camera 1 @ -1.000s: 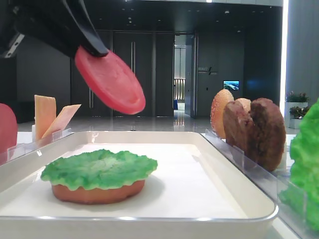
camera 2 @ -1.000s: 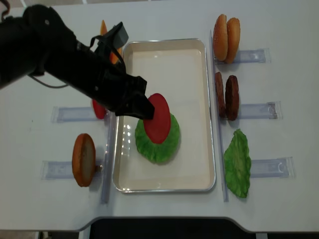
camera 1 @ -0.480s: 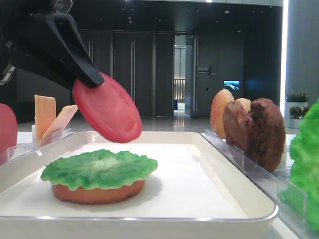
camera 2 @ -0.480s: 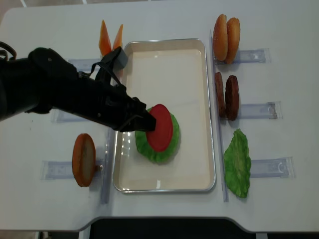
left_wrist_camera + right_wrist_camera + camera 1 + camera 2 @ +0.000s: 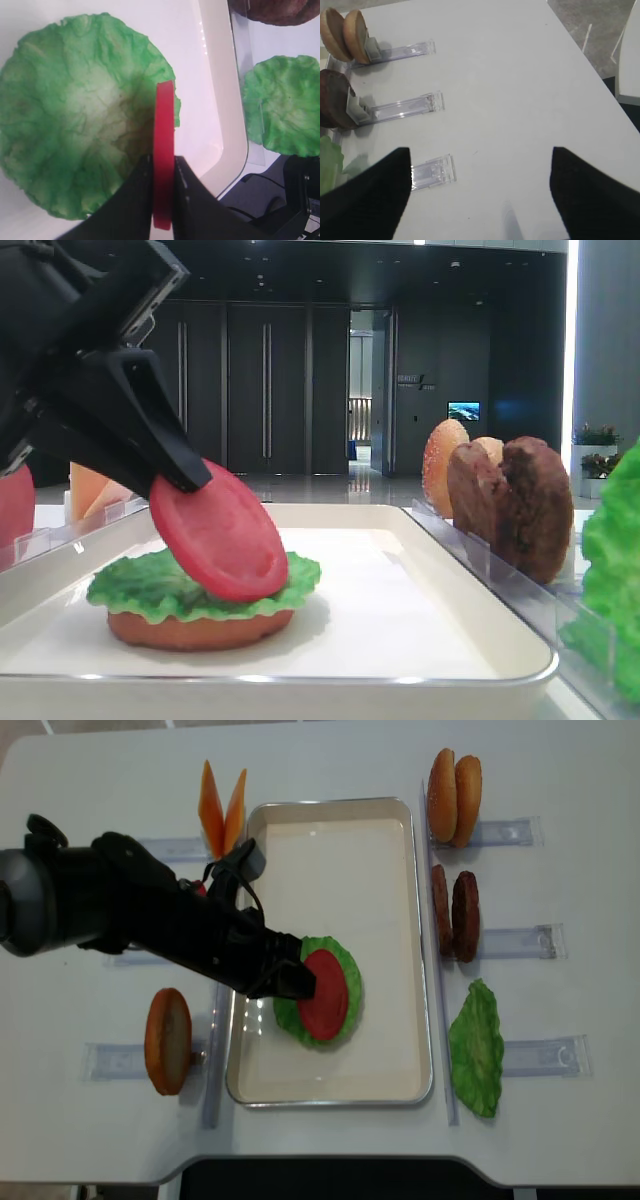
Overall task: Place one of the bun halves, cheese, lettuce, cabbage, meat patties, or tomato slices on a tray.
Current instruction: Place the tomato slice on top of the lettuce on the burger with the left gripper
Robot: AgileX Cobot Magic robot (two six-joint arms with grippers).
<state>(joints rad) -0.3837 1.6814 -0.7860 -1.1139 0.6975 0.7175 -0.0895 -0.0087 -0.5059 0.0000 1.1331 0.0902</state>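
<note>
Pinkish-red tomato slice [image 5: 325, 994] over a bright green lettuce leaf [image 5: 343, 965] in the white tray [image 5: 330, 835]; dark brown patties [image 5: 455, 915] right, pale-orange cheese [image 5: 221, 810] far left.

White table [image 5: 330, 760] under tray [image 5: 330, 812], racks [image 5: 510, 832]

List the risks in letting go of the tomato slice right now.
1. The tomato slice is tilted steeply, with only its lower edge down at the lettuce. Released like this, it may flop or slide off onto the tray.
2. The left hand is shut on the slice's edge, low over the leaf. It could drag the lettuce off the bun when it pulls back.
</note>
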